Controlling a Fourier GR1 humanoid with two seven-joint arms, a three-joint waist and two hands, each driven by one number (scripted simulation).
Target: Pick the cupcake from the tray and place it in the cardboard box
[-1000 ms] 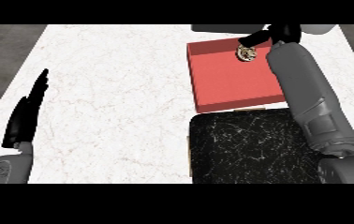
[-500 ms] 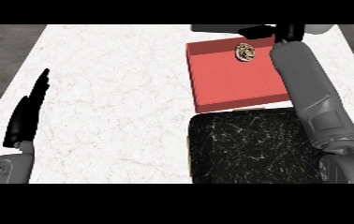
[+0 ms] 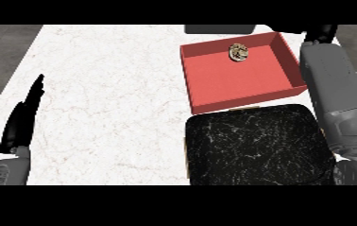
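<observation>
You're looking at one cupcake [image 3: 239, 51], sitting in one red cardboard box [image 3: 241, 74] at 1 o'clock. One black tray [image 3: 257, 144] is lying at 5 o'clock. Two hands are showing: left hand [image 3: 22, 118] at 8, right hand [image 3: 319, 32] at 1.

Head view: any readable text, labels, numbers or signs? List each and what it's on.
None readable.
Red box: plain walls and floor, no print.
Cupcake: mottled pattern only, no lettering.
Black tray: white veining, not text.
Counter: marble veins, no marks.
</observation>
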